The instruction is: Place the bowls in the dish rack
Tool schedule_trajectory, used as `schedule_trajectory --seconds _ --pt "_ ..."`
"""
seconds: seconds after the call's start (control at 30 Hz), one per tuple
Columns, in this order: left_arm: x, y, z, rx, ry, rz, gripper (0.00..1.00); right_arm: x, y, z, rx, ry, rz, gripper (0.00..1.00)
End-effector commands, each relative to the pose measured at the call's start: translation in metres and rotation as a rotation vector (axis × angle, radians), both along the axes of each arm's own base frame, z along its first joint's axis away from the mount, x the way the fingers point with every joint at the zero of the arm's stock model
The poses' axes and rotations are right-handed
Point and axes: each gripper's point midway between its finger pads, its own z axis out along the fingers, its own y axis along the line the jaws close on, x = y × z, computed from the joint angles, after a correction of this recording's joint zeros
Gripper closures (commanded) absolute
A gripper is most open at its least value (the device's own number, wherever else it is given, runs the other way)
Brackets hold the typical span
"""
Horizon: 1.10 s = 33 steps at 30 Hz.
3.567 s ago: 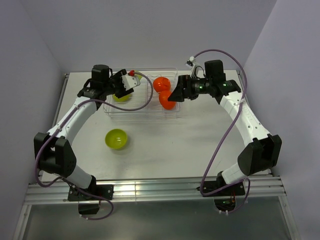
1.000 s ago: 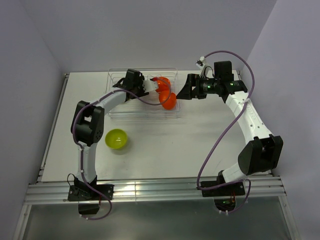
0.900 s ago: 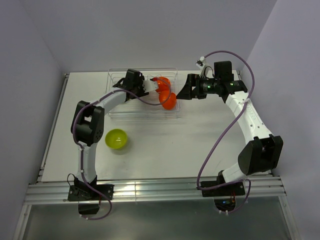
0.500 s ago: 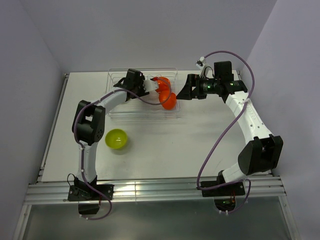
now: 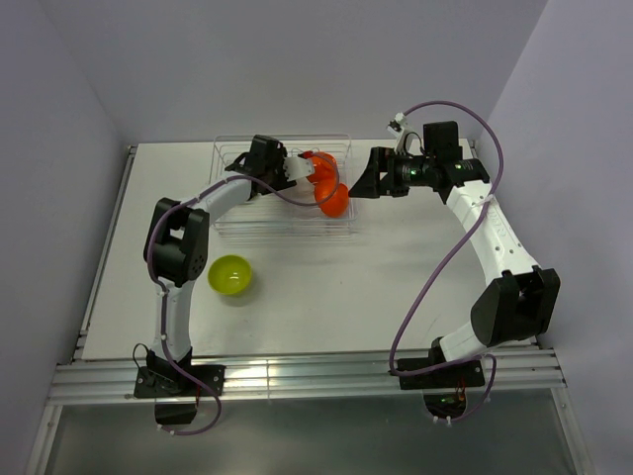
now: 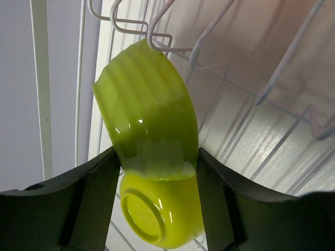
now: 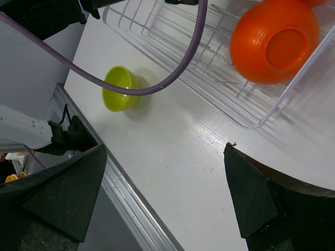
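My left gripper [image 5: 290,171] reaches into the middle of the wire dish rack [image 5: 227,224]. In the left wrist view its jaws [image 6: 157,157] press both sides of a lime-green ribbed bowl [image 6: 144,104] lying on its side against the rack prongs [image 6: 209,42]. A second green bowl [image 6: 157,214] lies below it, base towards the camera. Two orange bowls [image 5: 318,166] [image 5: 333,202] sit in the rack's right part. My right gripper [image 5: 366,179] is open and empty just right of the rack. A third green bowl [image 5: 229,275] stands on the table.
In the right wrist view the open right gripper [image 7: 166,151] hovers over bare white table, with an orange bowl [image 7: 275,42] in the rack corner [image 7: 246,123] and the loose green bowl [image 7: 119,88] beyond. The left arm's purple cable [image 7: 193,47] hangs across. Walls stand close on both sides.
Since 3.6 s ago the left gripper has moved down into the rack, and the right gripper has drawn back slightly from the orange bowl. Little moved in the last second.
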Motion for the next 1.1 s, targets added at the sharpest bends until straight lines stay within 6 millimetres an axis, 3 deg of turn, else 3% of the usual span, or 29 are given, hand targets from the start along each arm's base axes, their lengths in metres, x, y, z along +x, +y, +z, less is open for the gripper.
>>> schedule_trajectory --seconds 0.0,0.73,0.87,1.07 --pt "0.006 -0.01 0.02 -0.048 -0.029 -0.025 0.37 0.001 -0.004 0.013 -0.001 -0.044 -0.005 0.0" --pt "-0.004 -0.019 0.034 -0.103 -0.002 -0.052 0.28 -0.001 -0.005 0.017 -0.003 -0.051 -0.007 0.0" --pt "-0.004 -0.02 0.052 -0.136 -0.016 -0.045 0.27 -0.003 -0.006 0.021 -0.01 -0.064 -0.003 0.0" --pt "-0.01 -0.02 0.096 -0.196 -0.043 -0.036 0.25 -0.006 -0.007 0.026 -0.021 -0.092 -0.001 0.0"
